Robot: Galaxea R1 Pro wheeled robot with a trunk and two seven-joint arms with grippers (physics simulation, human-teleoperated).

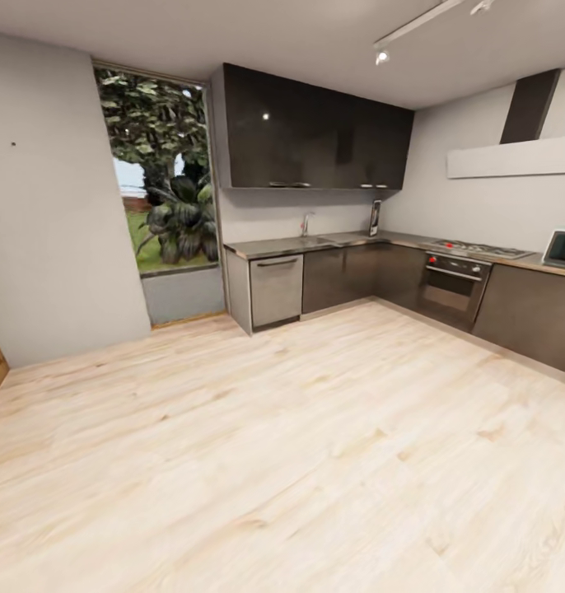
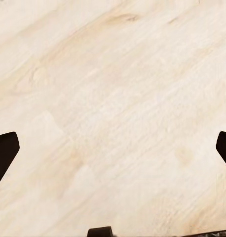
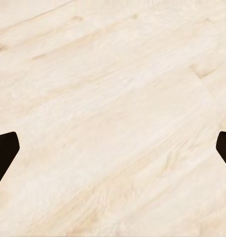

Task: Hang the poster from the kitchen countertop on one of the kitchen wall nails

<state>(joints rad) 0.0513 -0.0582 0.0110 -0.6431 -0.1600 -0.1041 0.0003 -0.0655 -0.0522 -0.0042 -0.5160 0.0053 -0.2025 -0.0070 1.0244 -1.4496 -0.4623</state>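
**Poster on far counter, both grippers wide open over bare floor**

Landmark: the sink tap (image 1: 305, 223) on the kitchen countertop (image 1: 274, 246).

- Poster (image 1: 375, 218): small dark upright rectangle, standing on the worktop against the back wall, past the tap toward the inside corner of the L. Sits just under the glossy black upper cabinets (image 1: 315, 132). Too small from here to read any artwork.
- Countertop runs from its near end beside the tall window (image 1: 161, 181), past the tap, turns the corner and carries on to the gas hob (image 1: 480, 248) with the oven (image 1: 451, 284) beneath it. A microwave (image 1: 562, 248) sits further along that leg, farthest from the tap.
- Wall nail (image 1: 12, 144): tiny dark dot on the plain wall on the far side of the window from the tap, high up. Well apart from the poster.
- Pale wood floor (image 1: 282, 445) fills everything between the viewpoint and the cabinets.

Grippers:
- Left gripper (image 2: 113, 148): fingers (image 2: 4, 153) spread to opposite frame edges in its wrist view, nothing between them, just floor planks below.
- Right gripper (image 3: 113, 148): same, fingers (image 3: 4, 150) fully apart, holding nothing, floor beneath.

Both grippers point at floor, well apart from the tap and from the poster beyond it. No contact with any task item.
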